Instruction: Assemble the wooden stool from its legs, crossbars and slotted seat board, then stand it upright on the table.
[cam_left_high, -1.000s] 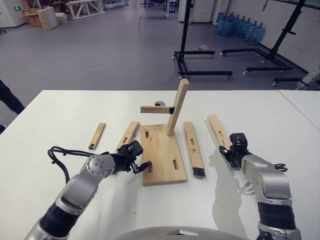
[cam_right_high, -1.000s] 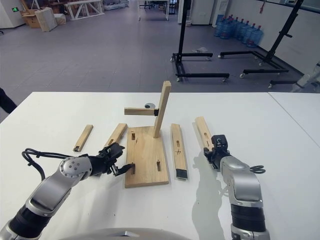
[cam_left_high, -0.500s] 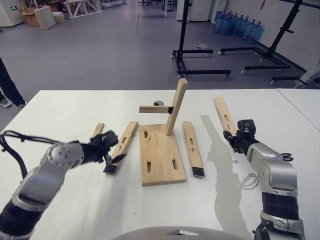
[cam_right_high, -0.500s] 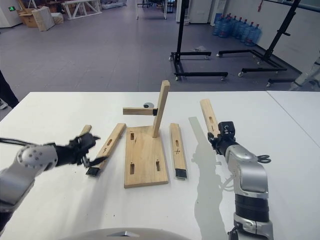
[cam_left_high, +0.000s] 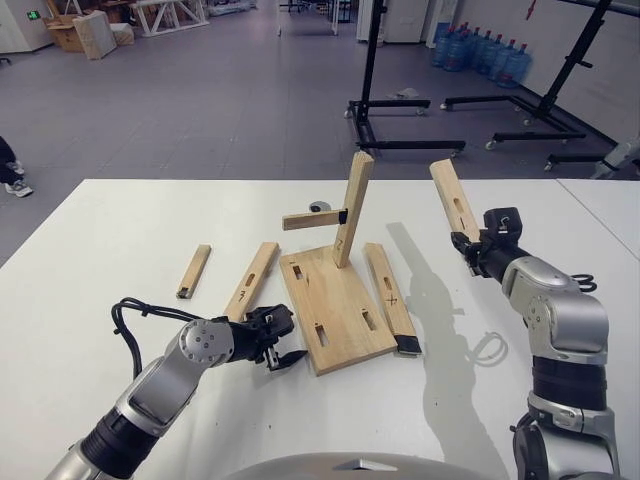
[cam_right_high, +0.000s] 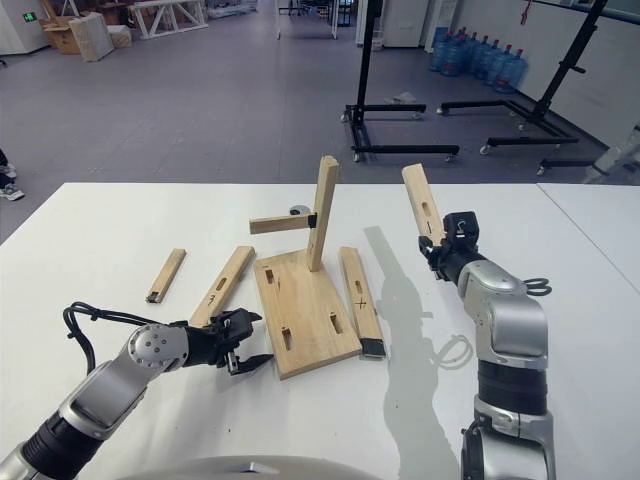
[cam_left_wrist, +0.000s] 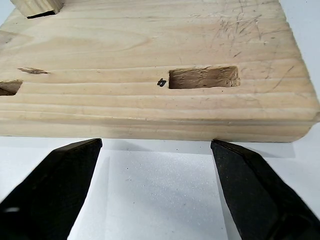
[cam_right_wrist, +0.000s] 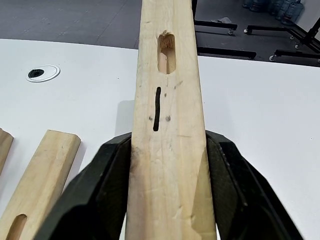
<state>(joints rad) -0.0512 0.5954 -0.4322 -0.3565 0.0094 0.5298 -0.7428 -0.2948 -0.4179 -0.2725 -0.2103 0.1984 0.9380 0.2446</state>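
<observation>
Left jaws stand open just beside the seat board (cam_left_wrist: 150, 45); right jaws clamp a leg (cam_right_wrist: 167, 150) aloft.

Quick colour rundown: all the wood is pale, unpainted, with visible grain. The seat board (cam_left_wrist: 150, 100) is light tan with darker streaks and a tiny black mark by one slot. The held leg (cam_right_wrist: 167, 125), up and right of the seat board, has a black pen line. The flat leg (cam_left_high: 388, 298) just right of the board has a black X and a black end. My left gripper (cam_left_wrist: 156, 145) and right gripper (cam_right_wrist: 169, 140) are black, and the table (cam_left_high: 100, 250) is plain white.
</observation>
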